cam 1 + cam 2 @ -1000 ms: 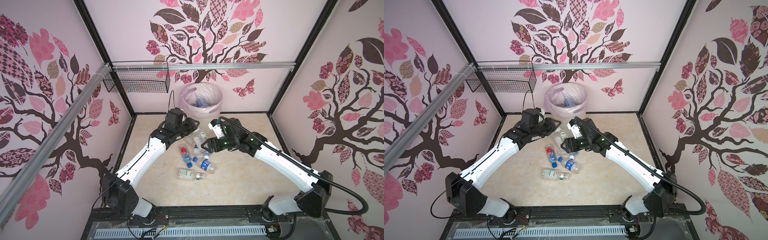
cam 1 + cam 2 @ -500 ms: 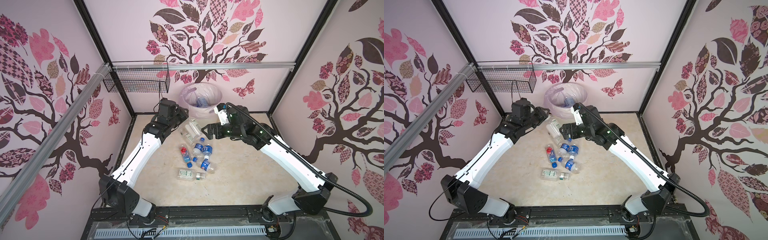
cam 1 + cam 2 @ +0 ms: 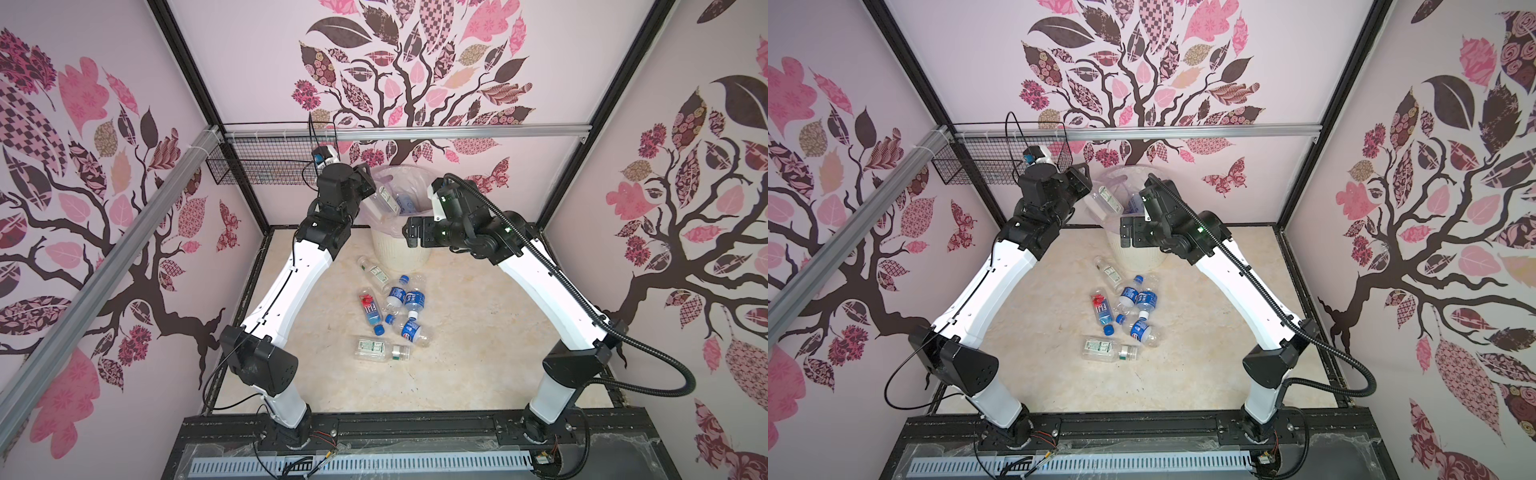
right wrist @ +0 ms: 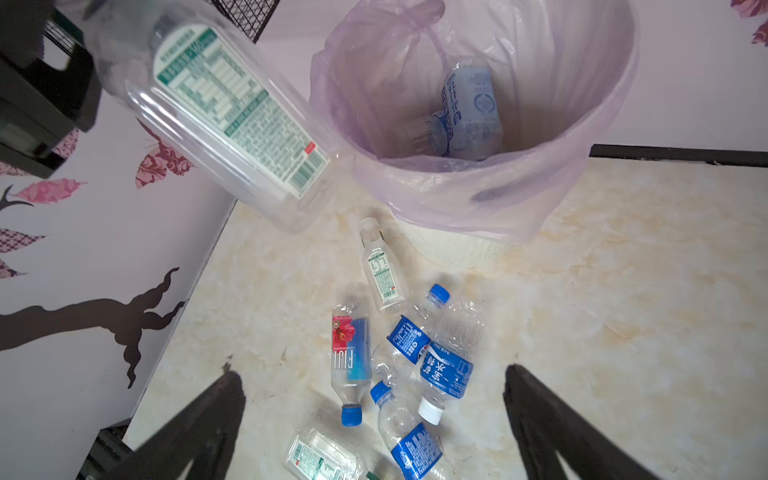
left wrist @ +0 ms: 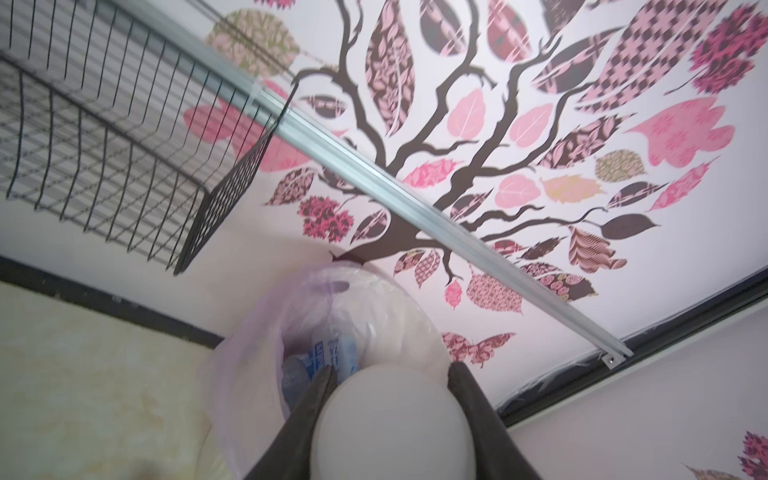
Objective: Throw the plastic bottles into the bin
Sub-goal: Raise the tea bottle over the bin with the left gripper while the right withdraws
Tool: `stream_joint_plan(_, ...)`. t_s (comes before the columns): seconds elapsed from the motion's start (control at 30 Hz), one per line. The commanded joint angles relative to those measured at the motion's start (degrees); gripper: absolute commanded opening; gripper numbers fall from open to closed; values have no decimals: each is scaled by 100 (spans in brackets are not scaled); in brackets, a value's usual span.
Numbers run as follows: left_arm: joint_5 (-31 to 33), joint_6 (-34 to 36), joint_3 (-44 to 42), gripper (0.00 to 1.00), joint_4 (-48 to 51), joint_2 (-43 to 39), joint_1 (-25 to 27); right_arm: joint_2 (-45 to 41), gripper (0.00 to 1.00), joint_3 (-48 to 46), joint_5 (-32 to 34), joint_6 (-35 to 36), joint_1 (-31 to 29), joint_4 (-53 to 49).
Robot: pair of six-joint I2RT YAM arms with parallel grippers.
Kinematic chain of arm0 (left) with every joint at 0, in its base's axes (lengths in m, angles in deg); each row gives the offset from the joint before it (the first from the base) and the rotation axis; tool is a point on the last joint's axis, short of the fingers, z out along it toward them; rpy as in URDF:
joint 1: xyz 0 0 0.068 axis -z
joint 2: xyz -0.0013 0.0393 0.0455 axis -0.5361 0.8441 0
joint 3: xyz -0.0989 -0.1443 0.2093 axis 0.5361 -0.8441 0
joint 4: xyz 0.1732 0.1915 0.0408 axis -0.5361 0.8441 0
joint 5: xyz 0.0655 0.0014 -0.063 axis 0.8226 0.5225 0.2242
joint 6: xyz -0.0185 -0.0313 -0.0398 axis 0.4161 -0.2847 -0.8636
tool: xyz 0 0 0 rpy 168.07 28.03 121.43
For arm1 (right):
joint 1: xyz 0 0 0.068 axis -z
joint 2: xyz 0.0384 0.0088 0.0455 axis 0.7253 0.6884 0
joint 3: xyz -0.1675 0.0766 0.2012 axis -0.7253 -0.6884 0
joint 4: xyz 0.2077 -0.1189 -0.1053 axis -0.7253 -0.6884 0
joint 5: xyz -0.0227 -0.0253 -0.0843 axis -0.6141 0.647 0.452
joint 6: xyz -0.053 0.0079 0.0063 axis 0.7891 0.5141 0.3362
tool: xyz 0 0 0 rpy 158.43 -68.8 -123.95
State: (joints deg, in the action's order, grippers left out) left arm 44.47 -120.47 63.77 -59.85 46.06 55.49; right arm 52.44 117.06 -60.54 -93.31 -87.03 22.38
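At the bin (image 3: 399, 254) rim, the high left claw (image 5: 392, 368) grips a tilted bottle (image 4: 232, 120); right claw (image 4: 372, 372) spread wide.

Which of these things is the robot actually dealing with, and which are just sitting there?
In the job: bin, held bottle, six floor bottles, bottles already inside.
Just there: wire basket, metal rail, tree wall stickers.

Bright, even light; wrist views blurred, edges distorted.
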Motion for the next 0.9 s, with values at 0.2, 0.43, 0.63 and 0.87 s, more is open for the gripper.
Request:
stream_joint_plan(0.2,342,1541,1483,30,-1391,513,-4,366,99,1078,237,-61,21,-787)
stream_joint_plan(0.43,370,1663,2341,31,-1602,1051,-7,177,99,856,173,49,341,-771)
stream_joint_plan(0.63,206,757,2518,39,-1094,1968,4,13,99,420,-84,35,683,-718)
stream_joint_plan(0.87,-243,796,2597,89,-829,2334,346,-107,100,225,-391,116,775,-634)
